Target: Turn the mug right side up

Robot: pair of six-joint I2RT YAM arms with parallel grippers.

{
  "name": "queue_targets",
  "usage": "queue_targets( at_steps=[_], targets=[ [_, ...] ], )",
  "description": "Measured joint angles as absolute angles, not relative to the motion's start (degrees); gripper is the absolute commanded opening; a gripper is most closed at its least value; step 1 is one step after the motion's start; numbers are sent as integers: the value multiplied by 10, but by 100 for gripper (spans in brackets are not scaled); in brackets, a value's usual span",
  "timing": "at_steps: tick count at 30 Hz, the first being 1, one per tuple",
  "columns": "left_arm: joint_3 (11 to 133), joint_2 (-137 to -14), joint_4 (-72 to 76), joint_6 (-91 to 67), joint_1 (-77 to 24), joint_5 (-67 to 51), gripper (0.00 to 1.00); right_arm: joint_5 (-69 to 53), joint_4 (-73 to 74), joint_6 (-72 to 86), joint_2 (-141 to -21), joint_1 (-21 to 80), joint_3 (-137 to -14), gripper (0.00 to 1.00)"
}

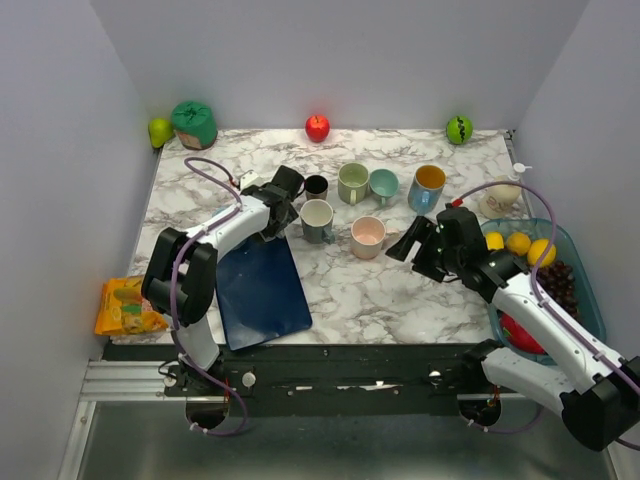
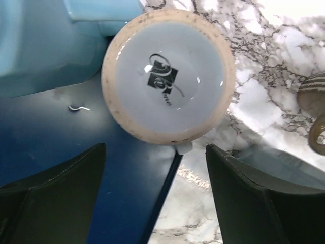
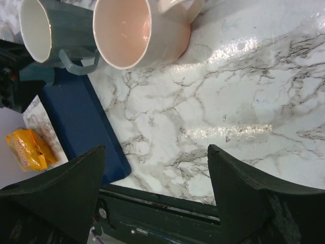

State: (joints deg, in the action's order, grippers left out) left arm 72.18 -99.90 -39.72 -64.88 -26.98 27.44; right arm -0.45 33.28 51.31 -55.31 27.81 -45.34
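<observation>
Left pincer (image 1: 289,201) is spread wide and grips nothing. It is poised just beside a mouth-down mug (image 1: 317,222), which stands at the far right corner of the single dark blue mat (image 1: 262,290), partly on it and partly on the marble surface (image 1: 400,300). In the left wrist view the mug's flat pale base faces up, showing a dark printed mark and a rough beige foot ring. So it stands mouth down, and the two black fingers sit apart from it on either side.

At the far left lies one orange packet (image 1: 125,305), partly on the marble. Along the back wall stand one green fruit (image 1: 160,131), one green round lump (image 1: 194,123), one red apple (image 1: 317,127) and one green ball (image 1: 459,129) with a dark mark.

There are at least seven mugs in all, and six others show open mouths:
- a small black mug (image 1: 316,185) just behind the task's one
- an olive mug (image 1: 352,183)
- a teal mug (image 1: 383,184)
- a blue mug (image 1: 427,188) with an orange inside
- a pink mug (image 1: 367,237) nearer the front
- a grey-blue mug with a cream inside

Right pincer (image 1: 411,256) hangs just right of the pink mug, clear of it, its fingers parted and bare. Beyond it sit one cream vessel (image 1: 503,195) and one blue basket (image 1: 592,305). The basket holds three yellow fruits (image 1: 518,243), one bunch of dark grapes (image 1: 560,285) and one red item (image 1: 520,335).
</observation>
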Motion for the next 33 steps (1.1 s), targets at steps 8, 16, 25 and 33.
queue_targets(
  at_steps=[8, 16, 25, 33],
  targets=[
    [745, -1017, -377, -671, -264, 288, 71, -27, 336, 490, -564, 278, -463, 87],
    [729, -1020, -362, -675, -262, 291, 57, -26, 341, 484, -540, 278, -460, 87],
    [718, -1024, -354, -671, -260, 290, 35, -23, 348, 484, -522, 278, -443, 87],
    [712, -1024, -345, -656, -252, 271, 33, -20, 353, 484, -522, 278, -441, 87]
  ],
)
